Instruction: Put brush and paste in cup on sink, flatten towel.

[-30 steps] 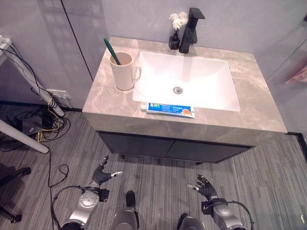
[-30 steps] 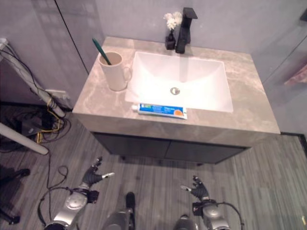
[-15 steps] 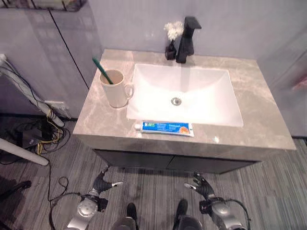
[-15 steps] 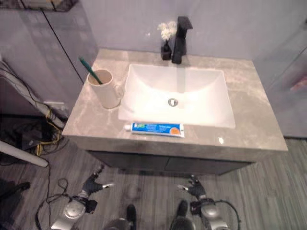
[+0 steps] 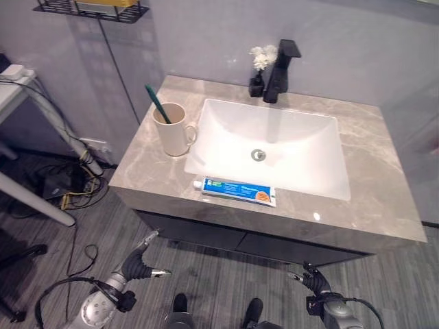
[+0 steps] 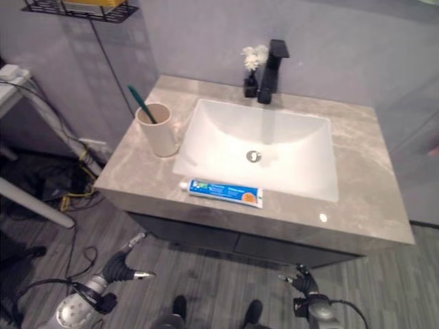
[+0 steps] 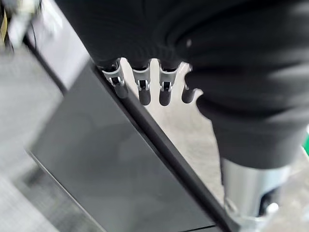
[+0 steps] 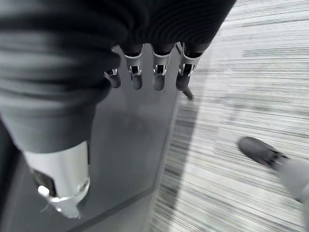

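You have the brush (image 5: 159, 104) already standing in the cup (image 5: 173, 130), which sits on the worktop (image 5: 374, 171) near its left edge, just beside the left rim of the sink basin (image 5: 274, 147). The brush leans with its green handle up and away toward the back left corner, its head hidden inside the cup. That half looks done. The paste (image 5: 238, 191) is still out: it lies flat on the narrow front strip of the worktop, between the basin's front rim and the front edge, its long axis running parallel to that edge, white cap end toward the left and orange-marked end toward the right. So your next job, as I judge it, is to pick it up and stand it in the cup. No towel can be picked out here, so that step remains open. Both of your hands hang low in front of the cabinet, well apart from everything on top: the left robot hand (image 5: 140, 262) is released, fingers straight and holding nothing, and the right robot hand (image 5: 312, 281) is likewise relaxed and empty.
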